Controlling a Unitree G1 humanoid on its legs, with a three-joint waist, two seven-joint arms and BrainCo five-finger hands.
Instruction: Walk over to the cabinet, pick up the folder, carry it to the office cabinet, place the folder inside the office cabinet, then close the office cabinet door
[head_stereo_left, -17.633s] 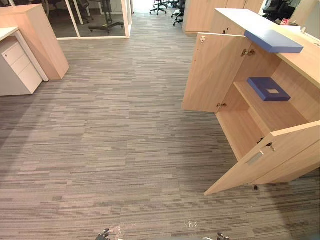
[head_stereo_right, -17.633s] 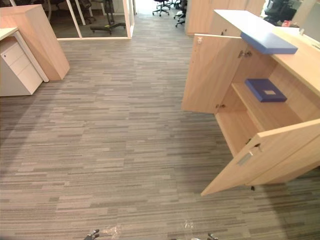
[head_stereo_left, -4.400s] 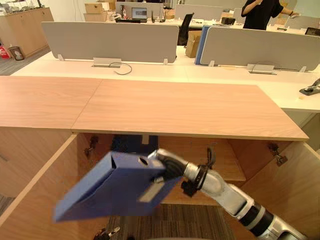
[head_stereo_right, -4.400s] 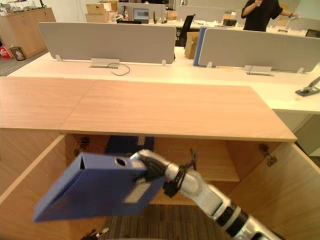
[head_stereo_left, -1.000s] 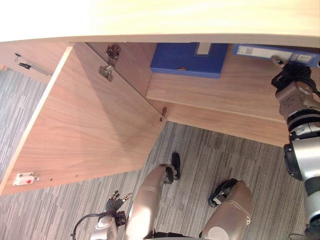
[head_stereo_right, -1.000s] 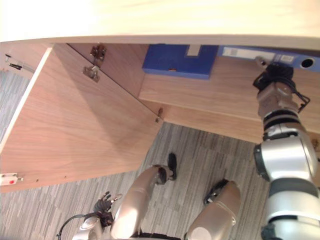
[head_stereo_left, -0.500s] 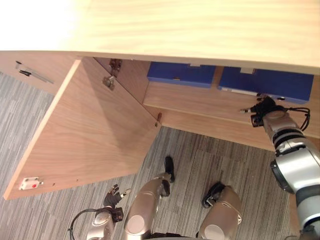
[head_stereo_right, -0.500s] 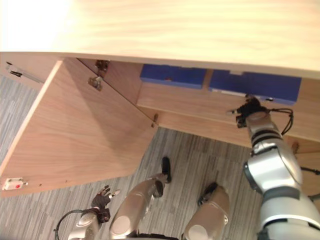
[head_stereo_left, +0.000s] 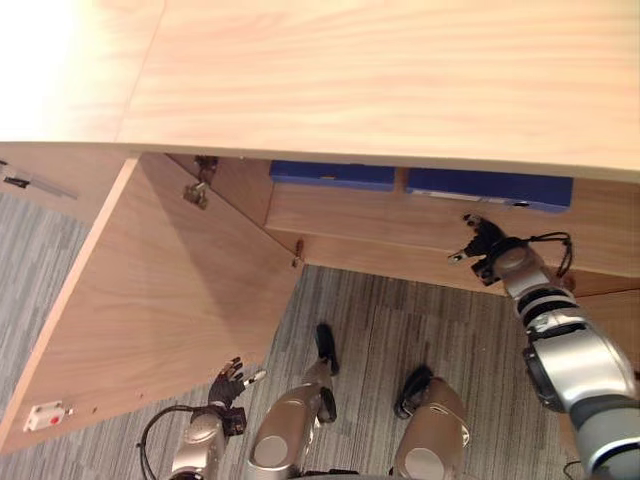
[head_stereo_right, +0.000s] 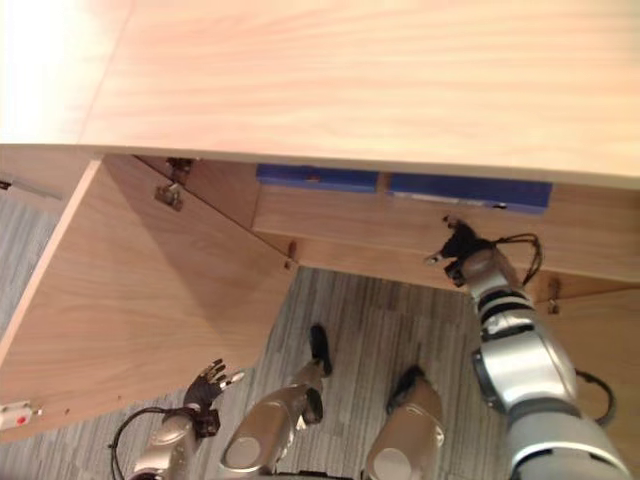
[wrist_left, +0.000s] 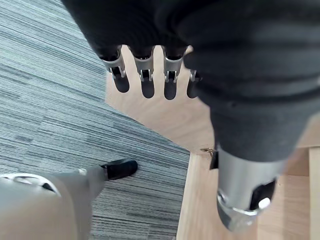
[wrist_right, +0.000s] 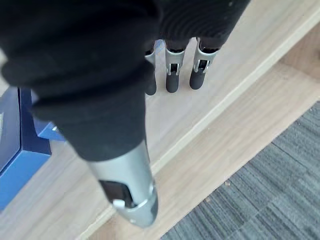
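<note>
Two blue folders lie side by side on the shelf of the open office cabinet (head_stereo_left: 400, 225). The right-hand folder (head_stereo_left: 489, 187) sits just beyond my right hand (head_stereo_left: 483, 251). That hand hovers in front of the shelf's edge, apart from the folder, open and empty. In the right wrist view its straight fingers (wrist_right: 172, 80) point over the bare shelf, with a folder's corner (wrist_right: 20, 145) to one side. The other folder (head_stereo_left: 331, 175) lies further left. My left hand (head_stereo_left: 227, 383) hangs low beside the open left door, open and empty, fingers (wrist_left: 145, 80) relaxed.
The cabinet's wide wooden top (head_stereo_left: 380, 80) overhangs the shelf. The left door (head_stereo_left: 160, 300) swings far out over the striped grey carpet (head_stereo_left: 370, 320). A hinge (head_stereo_right: 553, 295) and part of the right door (head_stereo_right: 600, 340) show at the right.
My right hand has drawn back a little from the right-hand folder. The camera has tilted, so more of the cabinet's top shows.
</note>
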